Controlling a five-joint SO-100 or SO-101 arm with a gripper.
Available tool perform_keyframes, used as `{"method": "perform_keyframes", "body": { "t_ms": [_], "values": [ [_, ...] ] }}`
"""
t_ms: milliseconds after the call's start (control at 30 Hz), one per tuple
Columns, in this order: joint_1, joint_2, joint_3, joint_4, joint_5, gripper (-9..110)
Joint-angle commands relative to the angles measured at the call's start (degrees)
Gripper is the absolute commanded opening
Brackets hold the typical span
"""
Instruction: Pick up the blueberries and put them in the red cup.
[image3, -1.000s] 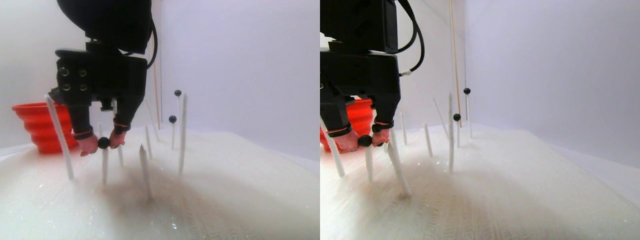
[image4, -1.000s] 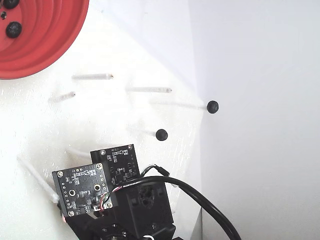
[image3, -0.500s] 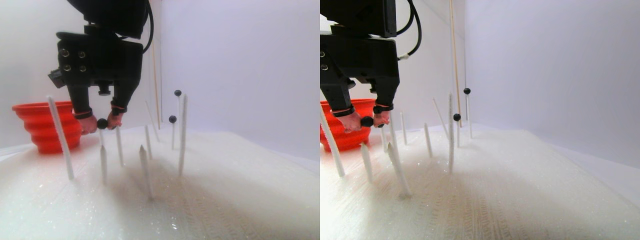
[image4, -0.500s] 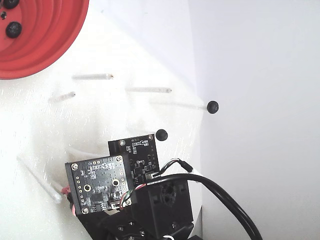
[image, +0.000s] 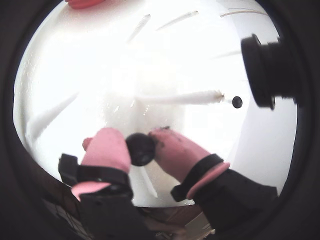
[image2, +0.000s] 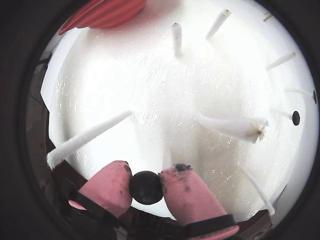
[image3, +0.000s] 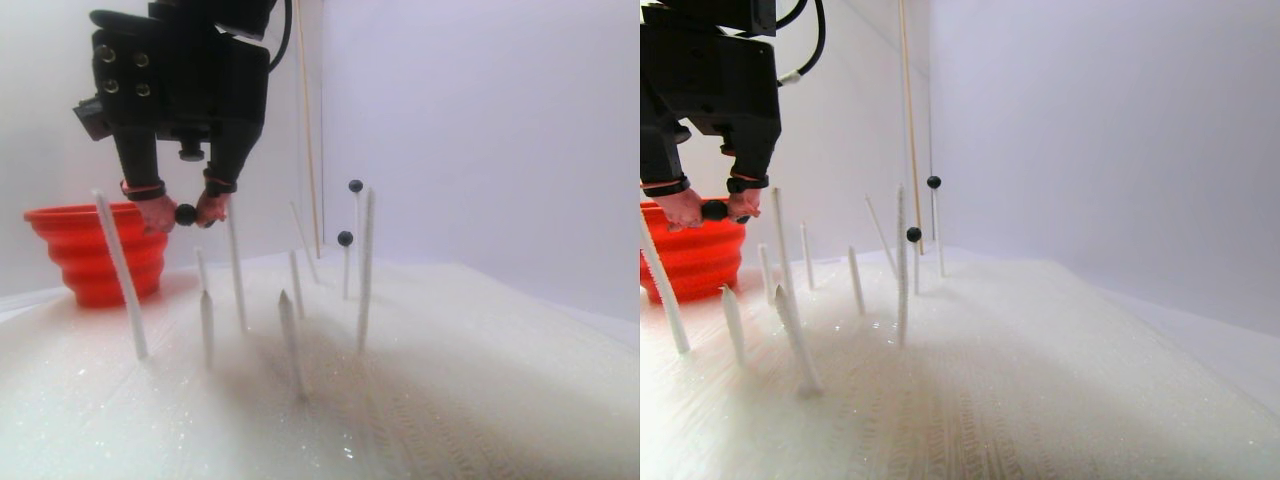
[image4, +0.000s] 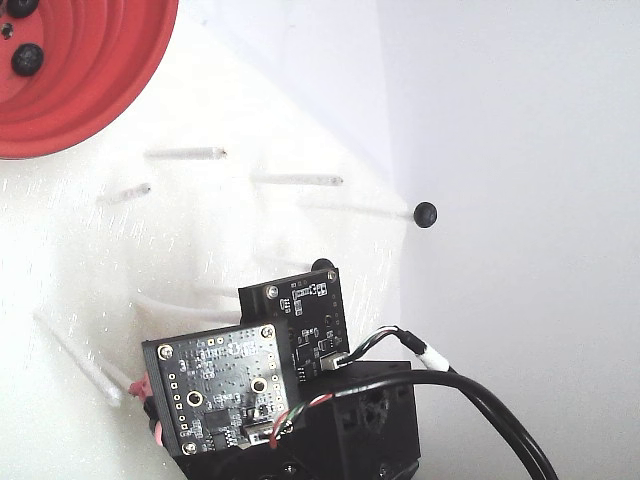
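My gripper (image2: 146, 187) is shut on one dark blueberry (image2: 144, 192), which sits pinched between the pink fingertips (image: 107, 147). In the stereo pair view the gripper (image3: 186, 213) hangs above the white stalks, level with the rim of the red cup (image3: 90, 250) and just right of it. Two more blueberries (image3: 355, 186) (image3: 345, 238) sit on top of thin white stalks further right. The fixed view shows the red cup (image4: 90, 90) at top left with two blueberries (image4: 27, 58) inside. One stalk berry (image4: 426, 213) is clear there; the other (image4: 322, 264) is half hidden by the arm.
Several upright and leaning white stalks (image3: 120, 270) stand on the white textured mat (image3: 450, 380) between the gripper and the cup. A thin wooden rod (image3: 306, 120) rises at the back. White walls close in behind and to the right in the stereo pair view.
The gripper has lifted the blueberry off its stalk, rising from the stalk's top to cup-rim height and drifting a little left in the stereo pair view. The bare stalk stays standing.
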Motion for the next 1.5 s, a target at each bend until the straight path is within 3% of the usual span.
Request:
{"method": "perform_keyframes", "body": {
  "t_ms": [0,633,1467],
  "values": [
    [-1.3,4.5,-2.0,0.1,0.1,10],
    [-7.7,3.7,-11.8,0.8,1.8,10],
    [-12.6,-10.4,-24.5,-7.9,3.6,10]
  ]
}}
